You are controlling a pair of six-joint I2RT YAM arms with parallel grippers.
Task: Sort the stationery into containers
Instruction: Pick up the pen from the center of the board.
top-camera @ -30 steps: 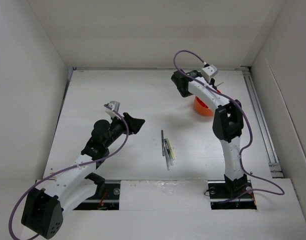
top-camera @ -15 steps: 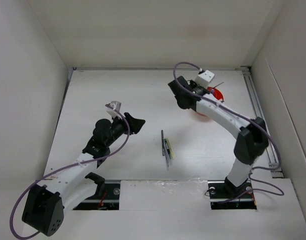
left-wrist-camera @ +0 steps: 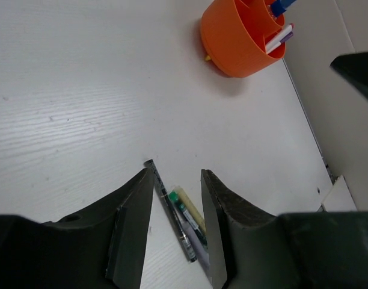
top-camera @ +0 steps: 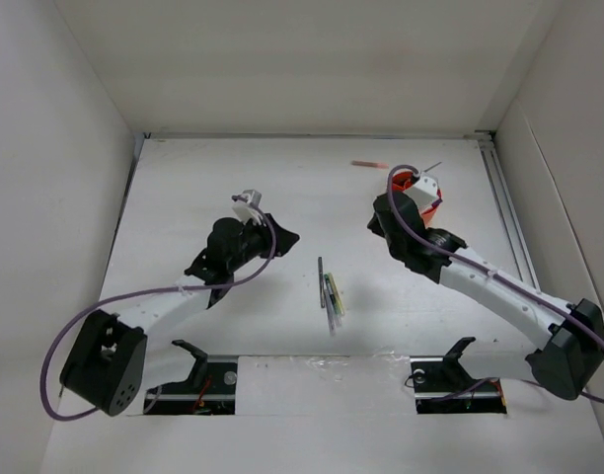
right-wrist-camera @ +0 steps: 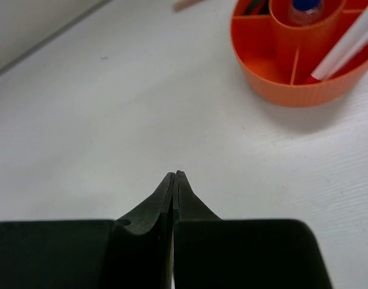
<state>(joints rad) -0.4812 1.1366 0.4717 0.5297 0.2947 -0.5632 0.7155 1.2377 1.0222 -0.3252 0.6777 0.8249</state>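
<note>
A white tabletop (top-camera: 223, 178) boxed in by plain white walls carried the whole scene. The right gripper (right-wrist-camera: 174, 176) was clenched on nothing, its fingers pressed flat together. A second earlier it had been over the round bright-orange plastic desk holder (right-wrist-camera: 280, 90). It had since closed and drawn back to the near left of the holder, while its arm folded back, the elbow swinging out to the near right. That read as a delivery just finished.

The left gripper (left-wrist-camera: 176, 174) had meanwhile reached farther right, toward the loose bundle of thin pens (left-wrist-camera: 185, 220) at mid-table, where a dark one, a green one and a pale yellow one lay side by side. Its jaws had narrowed but stood apart, released, with nothing between them, poised above the table just short of the bundle. The bundle had not shifted, but the next pick looked like the reddish stick at the back, and the left arm's to make.

In the holder, the inner ring held a tiny clear bottle with a blue cap (right-wrist-camera: 305, 6). A white marker with a purple end (right-wrist-camera: 346, 45) leaned out of a compartment on the right. Something green showed in a far-left compartment, too cut off to name. A thin reddish stick (top-camera: 366, 164) lay on the table just beyond the holder, to its left.
</note>
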